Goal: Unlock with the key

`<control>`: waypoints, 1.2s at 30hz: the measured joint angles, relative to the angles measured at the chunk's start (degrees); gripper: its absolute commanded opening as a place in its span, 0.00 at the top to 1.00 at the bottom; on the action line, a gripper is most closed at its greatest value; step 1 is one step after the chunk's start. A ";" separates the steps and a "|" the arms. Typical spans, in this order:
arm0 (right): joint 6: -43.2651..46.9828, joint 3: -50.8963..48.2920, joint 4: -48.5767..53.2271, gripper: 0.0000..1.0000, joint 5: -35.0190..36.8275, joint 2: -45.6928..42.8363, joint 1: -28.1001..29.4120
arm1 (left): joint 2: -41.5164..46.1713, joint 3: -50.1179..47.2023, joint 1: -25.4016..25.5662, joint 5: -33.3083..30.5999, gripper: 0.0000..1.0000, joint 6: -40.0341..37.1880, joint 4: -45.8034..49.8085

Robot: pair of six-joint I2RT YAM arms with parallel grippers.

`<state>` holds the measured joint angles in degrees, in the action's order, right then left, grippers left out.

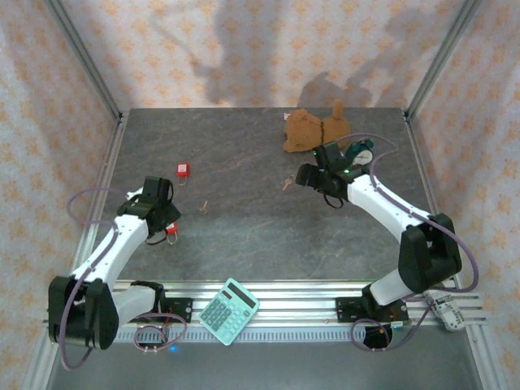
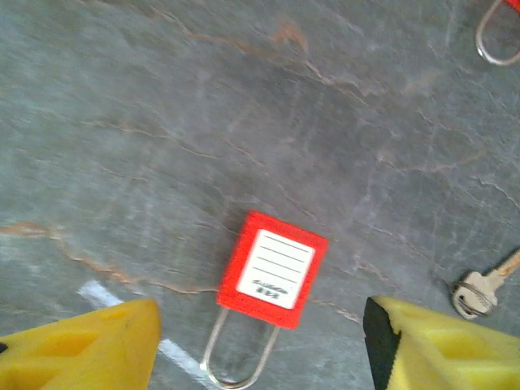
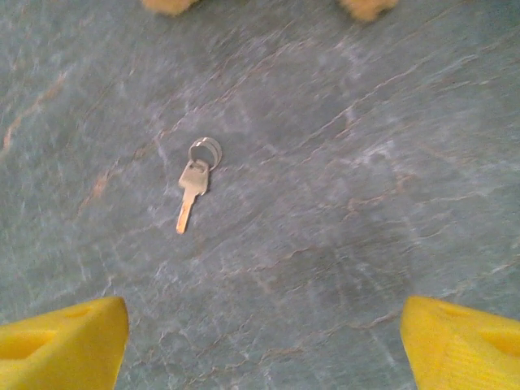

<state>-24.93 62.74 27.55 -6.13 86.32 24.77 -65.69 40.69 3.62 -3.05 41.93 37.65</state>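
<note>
A red padlock with a white label lies flat on the grey table, its steel shackle pointing toward the camera. My left gripper hangs over it, open, its yellow fingers apart on either side of the shackle without touching it. In the top view the same padlock is just beside the left gripper. A small key on a ring lies ahead of my right gripper, which is open with nothing between its fingers. That key lies left of the right gripper.
A second red padlock and a second key lie mid-left. A brown plush toy and a teal object sit at the back right. A calculator rests on the front rail.
</note>
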 measured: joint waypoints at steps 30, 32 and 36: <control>0.52 -0.37 2.12 0.20 2.99 3.08 3.56 | -32.59 15.91 12.70 12.13 0.44 -4.50 -11.82; 0.52 -0.48 2.25 0.19 3.19 3.08 3.56 | -32.61 15.91 14.03 12.11 0.44 -4.44 -11.87; 0.52 -0.50 2.45 0.20 3.39 3.08 3.56 | -32.92 16.41 17.46 12.09 0.47 -3.89 -12.28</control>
<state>-24.40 62.24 30.00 -2.74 89.41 28.34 -98.61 57.10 21.08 9.04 38.04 25.36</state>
